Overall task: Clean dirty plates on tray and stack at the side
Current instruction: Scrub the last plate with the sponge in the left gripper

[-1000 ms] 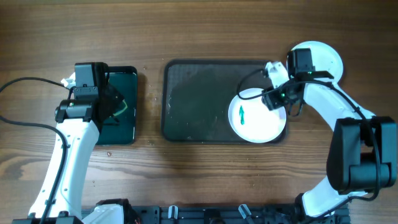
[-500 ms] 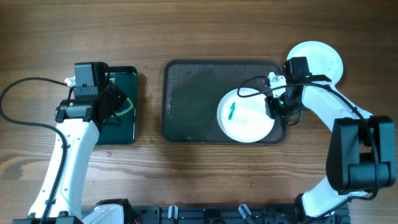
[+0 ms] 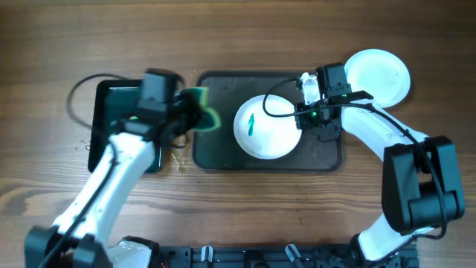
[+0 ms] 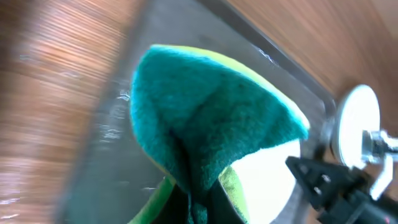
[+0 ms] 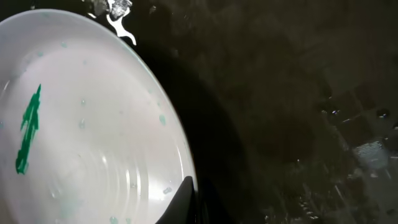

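A white plate with a green smear lies on the middle of the dark tray. My right gripper is shut on its right rim. In the right wrist view a dark finger lies over the plate edge, and the smear shows at the left. My left gripper is shut on a folded green sponge over the tray's left edge. Seen from the left wrist, the sponge fills the middle, with the plate behind it.
Another white plate rests on the wooden table to the right of the tray. A smaller black tray with a green inside sits at the left, under the left arm. A black cable loops over its far corner.
My left arm swung right from the small black tray to the big tray's left edge, carrying the sponge. My right gripper shut on the plate's rim and drew the plate left toward the tray's middle.
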Robot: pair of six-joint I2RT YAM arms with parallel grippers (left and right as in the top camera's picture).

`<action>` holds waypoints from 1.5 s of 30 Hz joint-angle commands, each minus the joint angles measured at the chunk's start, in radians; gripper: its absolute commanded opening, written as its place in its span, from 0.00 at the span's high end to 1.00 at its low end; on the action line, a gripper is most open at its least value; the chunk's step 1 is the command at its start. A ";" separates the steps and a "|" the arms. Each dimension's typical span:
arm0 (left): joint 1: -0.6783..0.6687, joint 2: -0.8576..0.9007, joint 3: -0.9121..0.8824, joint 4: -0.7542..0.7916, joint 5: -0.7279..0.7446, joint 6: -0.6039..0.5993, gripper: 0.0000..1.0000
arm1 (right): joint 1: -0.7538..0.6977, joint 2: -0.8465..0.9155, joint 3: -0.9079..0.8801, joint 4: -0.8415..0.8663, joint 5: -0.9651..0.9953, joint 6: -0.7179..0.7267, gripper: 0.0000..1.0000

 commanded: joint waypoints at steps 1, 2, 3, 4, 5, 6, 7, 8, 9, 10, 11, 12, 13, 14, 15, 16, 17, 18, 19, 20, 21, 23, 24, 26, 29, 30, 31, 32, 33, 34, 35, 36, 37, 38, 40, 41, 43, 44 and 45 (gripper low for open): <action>-0.150 0.127 -0.001 0.161 0.016 -0.107 0.96 | 0.000 0.057 -0.004 0.006 -0.034 0.059 0.96; -0.186 0.171 -0.001 0.230 0.015 -0.138 0.96 | 0.000 0.066 -0.004 0.006 -0.033 0.058 0.96; -0.207 0.203 -0.001 0.274 0.012 -0.164 0.96 | 0.000 0.071 -0.004 0.007 -0.033 0.059 0.96; -0.226 0.238 -0.001 0.328 0.013 -0.190 0.96 | 0.000 0.075 -0.004 0.007 -0.033 0.058 0.96; -0.239 0.264 -0.001 0.362 0.013 -0.207 0.96 | 0.000 0.075 -0.004 0.006 -0.033 0.058 0.96; -0.253 0.296 -0.001 0.400 0.013 -0.214 0.96 | 0.000 0.075 -0.004 0.007 -0.033 0.059 0.96; -0.265 0.328 -0.001 0.427 0.010 -0.238 0.96 | 0.000 0.075 -0.004 0.010 -0.033 0.058 0.96; -0.272 0.349 -0.001 0.440 0.009 -0.254 0.96 | 0.000 0.075 -0.004 0.011 -0.033 0.059 0.96; -0.278 0.369 -0.001 0.452 0.009 -0.259 0.96 | 0.000 0.075 -0.004 0.014 -0.033 0.059 0.96; -0.286 0.392 -0.001 0.465 0.006 -0.259 0.96 | 0.000 0.075 -0.004 0.016 -0.033 0.059 0.96; -0.292 0.412 -0.001 0.469 -0.011 -0.259 0.96 | 0.000 0.075 -0.004 0.018 -0.033 0.058 0.96; -0.298 0.426 -0.001 0.469 -0.032 -0.259 0.96 | 0.000 0.075 -0.004 0.019 -0.033 0.058 0.96; -0.301 0.435 -0.001 0.468 -0.050 -0.258 0.96 | 0.000 0.075 -0.004 0.021 -0.033 0.059 0.95; -0.303 0.445 -0.001 0.466 -0.069 -0.254 0.96 | 0.000 0.075 -0.004 0.021 -0.033 0.058 0.96; -0.303 0.457 -0.001 0.456 -0.102 -0.249 0.96 | 0.000 0.075 -0.004 0.021 -0.033 0.058 0.97; -0.303 0.457 -0.001 0.434 -0.134 -0.234 0.96 | 0.000 0.075 -0.004 0.021 -0.033 0.057 0.96; -0.299 0.457 -0.001 0.400 -0.181 -0.221 0.96 | 0.000 0.075 -0.004 0.021 -0.033 0.056 0.96; -0.296 0.456 0.000 0.361 -0.232 -0.221 0.96 | 0.000 0.075 -0.004 0.021 -0.033 0.056 0.96; -0.286 0.453 0.000 0.307 -0.293 -0.221 0.96 | 0.000 0.075 -0.004 0.020 -0.033 0.055 0.96; -0.274 0.451 0.002 0.253 -0.342 -0.221 0.96 | 0.000 0.075 -0.004 0.018 -0.033 0.055 0.96; -0.260 0.446 0.006 0.206 -0.375 -0.221 0.96 | 0.000 0.075 -0.004 0.017 -0.033 0.053 0.96; -0.224 0.423 0.019 0.126 -0.416 -0.214 0.96 | 0.000 0.075 -0.004 0.016 -0.033 0.050 0.96; -0.207 0.405 0.026 0.117 -0.408 -0.187 0.96 | 0.000 0.075 -0.004 0.016 -0.032 0.050 0.96; -0.194 0.372 0.041 0.119 -0.378 -0.168 0.96 | 0.000 0.075 -0.004 0.017 -0.033 0.050 0.96; -0.194 0.322 0.052 0.173 -0.261 -0.169 0.96 | 0.000 0.075 -0.004 0.018 -0.033 0.050 0.96; -0.196 0.316 0.052 0.206 -0.196 -0.174 0.96 | 0.000 0.075 -0.004 0.019 -0.033 0.050 0.96; -0.202 0.316 0.051 0.255 -0.114 -0.183 0.96 | 0.000 0.075 -0.004 0.021 -0.033 0.050 0.96; -0.207 0.319 0.051 0.283 -0.075 -0.186 0.96 | 0.000 0.075 -0.004 0.021 -0.033 0.050 0.96; -0.219 0.327 0.051 0.314 -0.051 -0.196 0.96 | 0.000 0.075 -0.004 0.022 -0.033 0.050 0.96; -0.231 0.331 0.051 0.328 -0.051 -0.206 0.96 | 0.000 0.075 -0.004 0.023 -0.033 0.050 0.96; -0.245 0.342 0.051 0.345 -0.056 -0.207 0.96 | 0.000 0.075 -0.004 0.024 -0.033 0.050 0.96; -0.263 0.357 0.051 0.363 -0.066 -0.207 0.96 | 0.000 0.075 -0.004 0.025 -0.033 0.050 0.96; -0.278 0.373 0.051 0.377 -0.073 -0.206 0.96 | 0.000 0.075 -0.004 0.025 -0.033 0.050 0.96; -0.290 0.390 0.051 0.386 -0.077 -0.206 0.96 | 0.000 0.075 -0.004 0.025 -0.033 0.050 0.96; -0.309 0.429 0.051 0.388 -0.103 -0.206 0.96 | 0.000 0.075 -0.004 0.024 -0.033 0.050 0.96; -0.312 0.441 0.051 0.385 -0.117 -0.206 0.96 | 0.000 0.075 -0.004 0.024 -0.033 0.050 0.96; -0.314 0.474 0.051 0.362 -0.163 -0.202 0.96 | 0.000 0.075 -0.004 0.024 -0.033 0.050 0.96; -0.313 0.487 0.051 0.325 -0.236 -0.201 0.96 | 0.000 0.075 -0.004 0.024 -0.032 0.050 0.96; -0.312 0.488 0.051 0.295 -0.302 -0.197 0.96 | 0.000 0.075 -0.004 0.022 -0.033 0.050 0.96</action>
